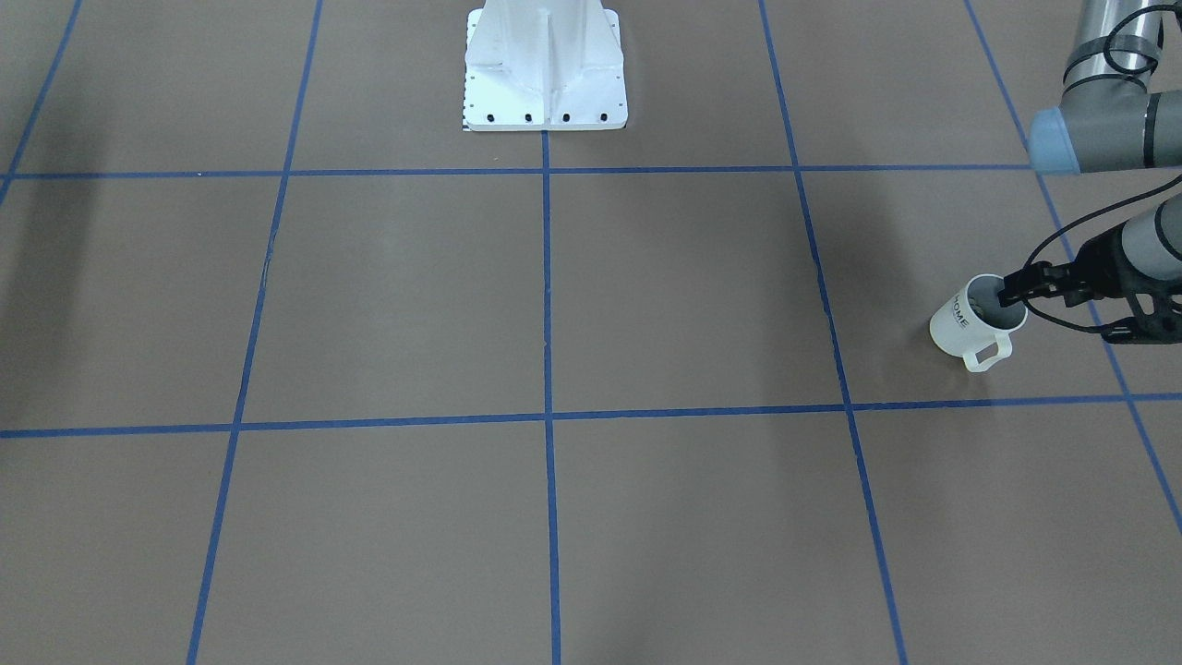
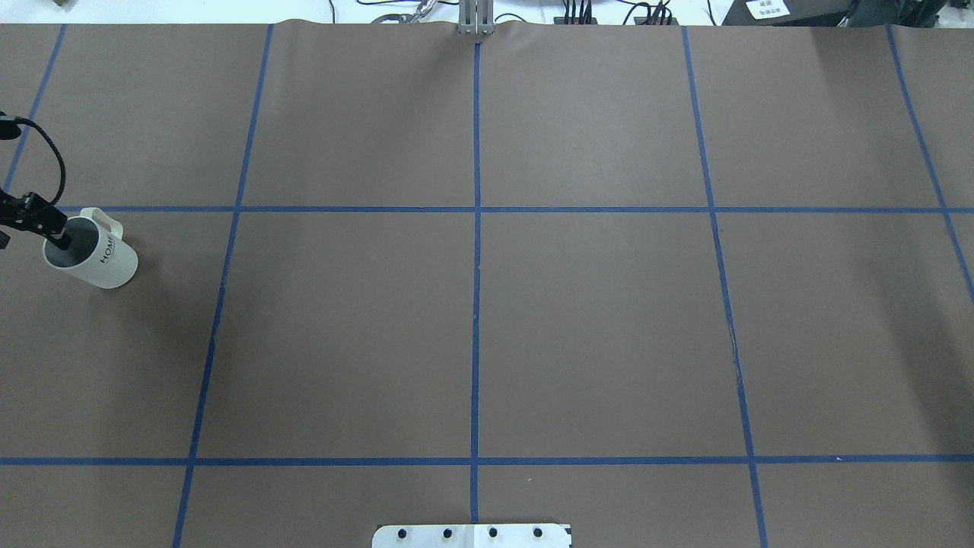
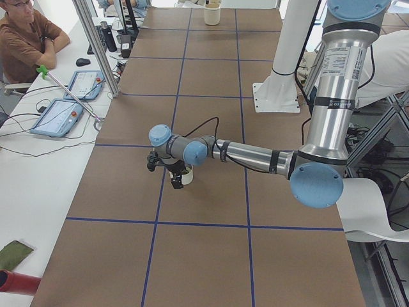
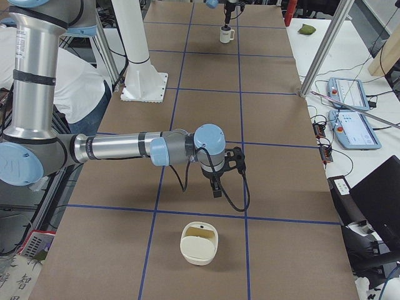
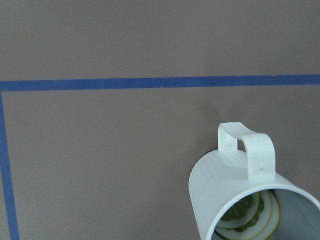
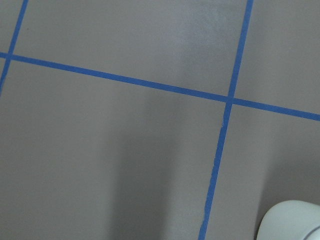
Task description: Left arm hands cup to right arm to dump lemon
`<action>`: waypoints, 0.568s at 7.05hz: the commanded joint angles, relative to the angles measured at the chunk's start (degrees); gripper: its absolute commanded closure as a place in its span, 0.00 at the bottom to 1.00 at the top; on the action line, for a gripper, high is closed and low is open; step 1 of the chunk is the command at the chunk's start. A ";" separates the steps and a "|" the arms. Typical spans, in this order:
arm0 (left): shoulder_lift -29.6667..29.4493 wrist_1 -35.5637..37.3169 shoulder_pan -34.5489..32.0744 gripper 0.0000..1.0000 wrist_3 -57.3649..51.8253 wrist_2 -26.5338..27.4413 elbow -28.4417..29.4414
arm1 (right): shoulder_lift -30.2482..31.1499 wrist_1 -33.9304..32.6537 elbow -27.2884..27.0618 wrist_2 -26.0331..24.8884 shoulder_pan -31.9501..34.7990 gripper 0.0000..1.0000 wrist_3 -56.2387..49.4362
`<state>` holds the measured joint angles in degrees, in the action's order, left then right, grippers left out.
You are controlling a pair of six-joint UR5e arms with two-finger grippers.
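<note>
The white cup [image 1: 965, 319] with dark lettering stands at the table's left end, also in the overhead view [image 2: 99, 257] and the left side view [image 3: 187, 173]. My left gripper [image 1: 1005, 294] is at its rim, one finger inside and one outside, still open around the wall. The left wrist view shows the cup [image 5: 235, 185] with its handle up and the yellow-green lemon [image 5: 248, 216] lying inside. My right gripper [image 4: 216, 187] shows only in the right side view, low over the table, and it is open.
A white container [image 4: 199, 244] with a yellowish inside sits on the table near my right gripper; its edge shows in the right wrist view [image 6: 290, 222]. The white robot base [image 1: 545, 65] stands at the middle. Blue tape lines cross the brown table.
</note>
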<state>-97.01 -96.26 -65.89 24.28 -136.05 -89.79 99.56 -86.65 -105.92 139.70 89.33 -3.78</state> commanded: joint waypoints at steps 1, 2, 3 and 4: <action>-0.28 -1.03 0.94 0.54 0.50 0.00 0.93 | 0.02 -0.01 0.10 0.05 -0.03 0.00 0.00; -0.46 -1.56 0.94 1.00 0.42 -0.17 1.72 | -0.07 -0.01 0.02 -0.04 -0.12 0.00 0.00; -1.94 -1.30 0.94 1.00 0.68 -0.52 1.55 | -0.16 0.08 0.01 -0.04 -0.21 0.00 0.00; -2.39 -0.95 0.94 1.00 0.77 -1.40 1.38 | -0.16 0.17 0.01 0.05 -0.30 0.00 0.00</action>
<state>-98.48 -97.47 -64.98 24.89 -136.62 -88.35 99.45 -86.58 -105.90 139.68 89.14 -3.78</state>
